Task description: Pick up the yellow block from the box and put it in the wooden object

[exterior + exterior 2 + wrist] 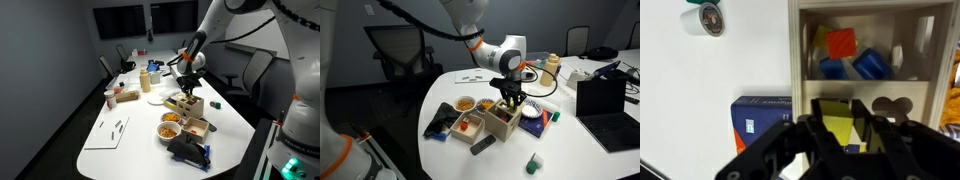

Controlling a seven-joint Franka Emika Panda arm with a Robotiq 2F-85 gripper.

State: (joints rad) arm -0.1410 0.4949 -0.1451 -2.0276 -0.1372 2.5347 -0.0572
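Observation:
My gripper (840, 112) is shut on the yellow block (838, 130) and holds it just above the wooden object (930, 98), a pale wood shape sorter with dark shaped openings in its top. Its open compartment holds red, blue and yellow pieces. In both exterior views the gripper (187, 88) (510, 98) hangs straight over the wooden object (186, 104) (503, 122). The tan box (470, 125) (197, 128) sits right beside it, with coloured contents showing.
A white bowl of yellow pieces (466, 103) (170, 127) stands next to the box. A blue book (760, 122) (535, 118) lies against the wooden object. A laptop (605, 100), a black case (442, 120), a green piece (533, 162) and white paper (107, 132) lie around.

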